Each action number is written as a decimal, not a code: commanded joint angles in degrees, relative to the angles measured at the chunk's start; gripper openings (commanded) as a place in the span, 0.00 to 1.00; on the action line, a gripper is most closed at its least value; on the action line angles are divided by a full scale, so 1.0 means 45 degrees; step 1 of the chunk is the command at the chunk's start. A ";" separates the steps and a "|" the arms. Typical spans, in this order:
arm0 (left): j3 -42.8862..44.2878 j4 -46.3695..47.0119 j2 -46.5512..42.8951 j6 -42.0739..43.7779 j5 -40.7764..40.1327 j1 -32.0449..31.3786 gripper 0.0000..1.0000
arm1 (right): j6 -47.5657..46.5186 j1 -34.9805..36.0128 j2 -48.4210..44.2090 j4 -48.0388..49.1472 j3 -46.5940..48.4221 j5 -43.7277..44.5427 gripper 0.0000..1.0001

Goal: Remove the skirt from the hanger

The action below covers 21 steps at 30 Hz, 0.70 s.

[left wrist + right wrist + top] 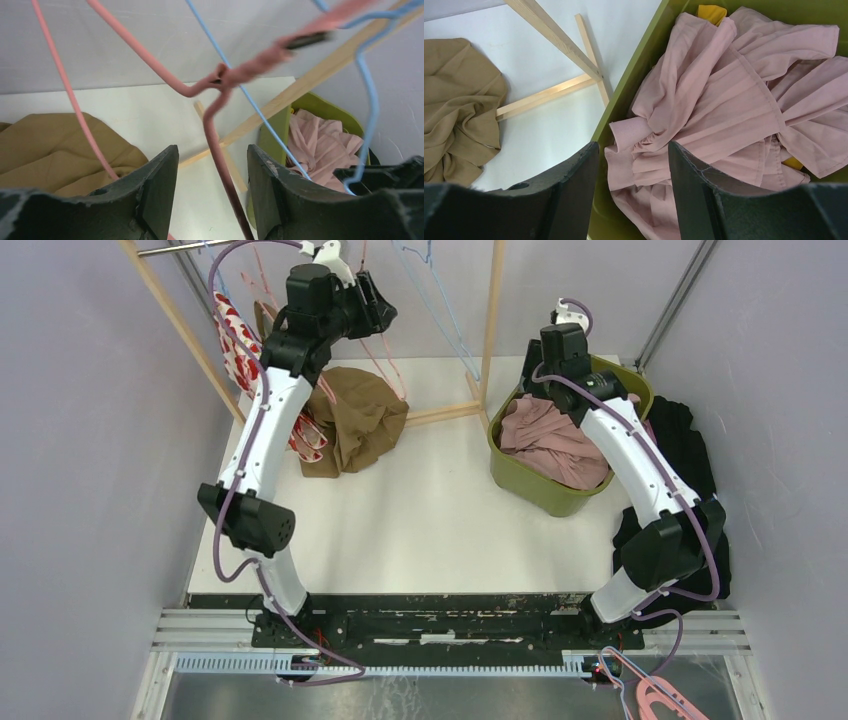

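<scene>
While your left claw (pixel 211 165) gapes around the pink hanger (pixel 230 76) (bare wire), the skirt (pixel 360 415) lies heaped near the surface's (pixel 430 510) far left corner; your right claw (pixel 633 160) hangs open over the bin (pixel 636 75).

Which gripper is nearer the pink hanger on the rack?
Left. The left gripper straddles the pink hanger with open jaws; the right gripper hangs open over the green bin.

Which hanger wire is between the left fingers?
The twisted-neck pink hanger: its wire drops between the fingers; the blue hanger slants past behind.
</scene>
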 commanded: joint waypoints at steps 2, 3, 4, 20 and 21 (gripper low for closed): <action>-0.0574 0.1162 -0.1881 0.1153 0.0727 -0.0292 0.63 | -0.0241 0.0036 -0.0611 0.0630 -0.0119 0.0002 0.59; -0.0636 0.1228 -0.2012 0.1171 0.0852 -0.0350 0.66 | -0.0236 0.0033 -0.0625 0.0647 -0.0155 -0.0032 0.59; -0.0722 0.1312 -0.2124 0.1214 0.0989 -0.0391 0.68 | -0.0260 0.0034 -0.0636 0.0651 -0.0189 -0.0038 0.59; -0.2781 0.1055 -0.5484 0.2485 -0.2497 -0.1114 0.67 | -0.0459 0.0034 -0.1017 0.0808 -0.0823 -0.0106 0.59; -0.3095 0.1220 -0.5851 0.2565 -0.2972 -0.1124 0.66 | -0.0452 0.0039 -0.1012 0.0808 -0.0827 -0.0126 0.59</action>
